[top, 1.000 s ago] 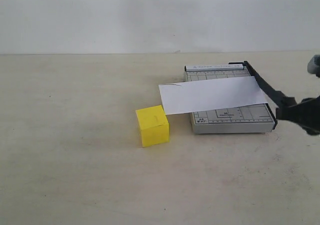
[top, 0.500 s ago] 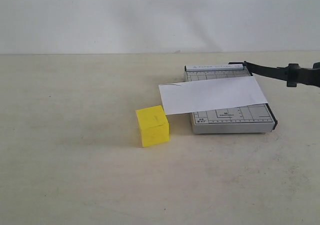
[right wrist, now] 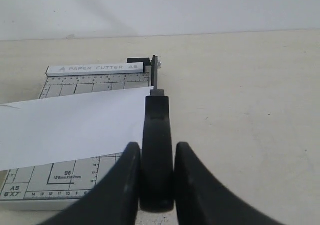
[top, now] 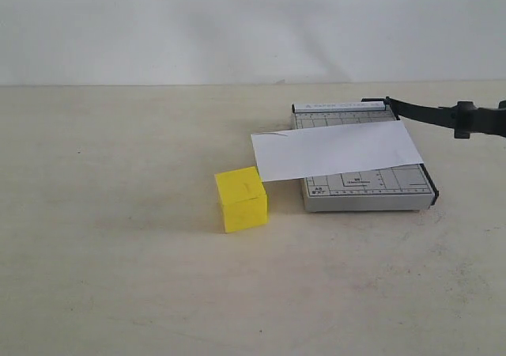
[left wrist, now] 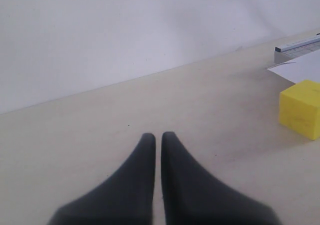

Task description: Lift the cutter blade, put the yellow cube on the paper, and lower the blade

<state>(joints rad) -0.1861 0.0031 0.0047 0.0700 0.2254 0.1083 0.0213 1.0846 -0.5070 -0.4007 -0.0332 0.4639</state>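
- Table (top: 118,277): wide, bare and smooth-looking. Nothing pins the trimmer to it, so any sideways pull from you could slide the whole unit.
- Trimmer base (top: 368,188): sitting flat on the right side. It looks light, so swing the arm crooked and the base may twist with it.
- Paper (top: 336,150): lying loose across the base, with its left end hanging out past the edge. Brush it and it skews, and a cube set on that overhang has only table under it.
- Cutter blade (top: 427,113): up off the base, reaching out to the right from the far corner. If it slips now, it drops on the sheet before the cube is placed.
- Yellow cube (top: 241,199): on the table just beside the paper's overhanging end, not yet picked up.
- Right gripper (right wrist: 157,150): clamped on the cutter blade's thick end, a finger on each side. The exterior view cuts it off at the frame edge, so I can't judge how secure that hold is.
- Left gripper (left wrist: 158,137): fingers pressed together on nothing, low over the table and well apart from the cube. Open up before you approach, or you'll shove the cube into the sheet.
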